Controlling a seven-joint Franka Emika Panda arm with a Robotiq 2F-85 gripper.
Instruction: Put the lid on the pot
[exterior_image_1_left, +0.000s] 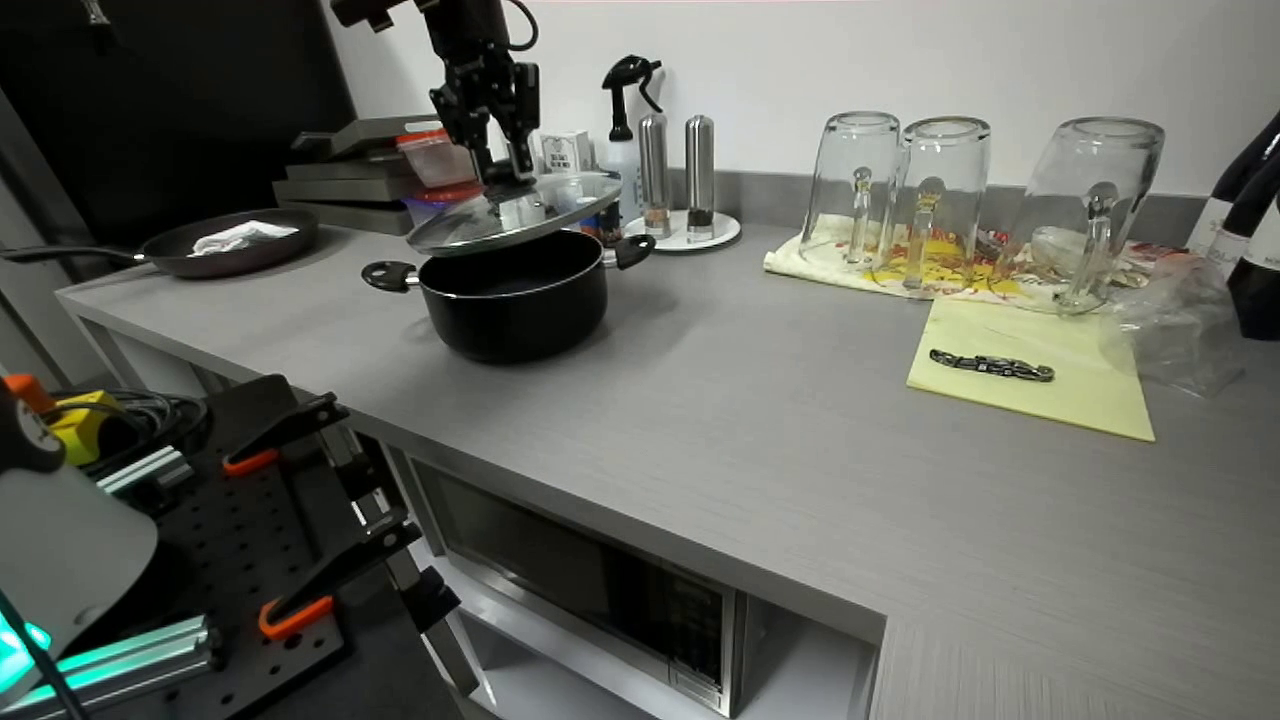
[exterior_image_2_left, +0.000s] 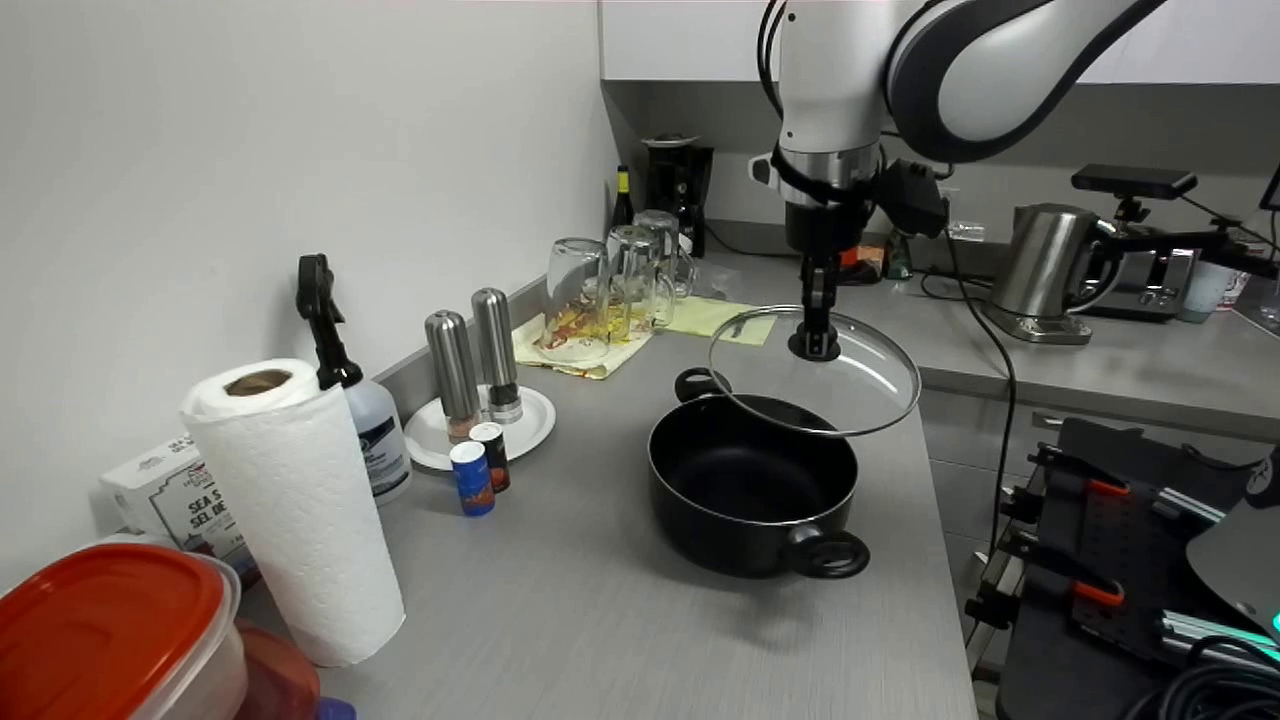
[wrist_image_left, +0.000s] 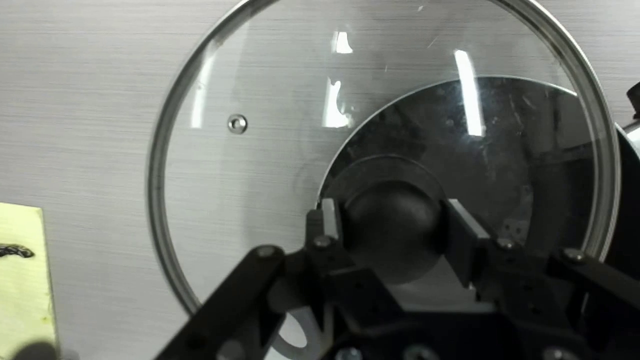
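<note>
The clear glass lid (exterior_image_1_left: 450, 232) with metal rim and black knob hangs in the air over the black pot (exterior_image_1_left: 515, 315). It is tilted in that exterior view, and a dark gap shows beneath it. My gripper (exterior_image_1_left: 508, 172) is shut on the knob from above. In an exterior view the lid (exterior_image_2_left: 870, 390) is off to the right and far side of the pot (exterior_image_2_left: 715, 530), covering only part of its opening. In the wrist view the fingers (wrist_image_left: 392, 222) stand on both sides of the knob. The pot (wrist_image_left: 631, 210) shows partly through the lid (wrist_image_left: 280, 165), offset right.
Salt and pepper mills on a white plate (exterior_image_1_left: 725, 235), a spray bottle (exterior_image_2_left: 375, 440) and a paper towel roll (exterior_image_2_left: 300, 520) stand along the wall. Upturned glass mugs (exterior_image_1_left: 935, 200) stand on a cloth. A frying pan (exterior_image_1_left: 190, 260) lies beyond the pot.
</note>
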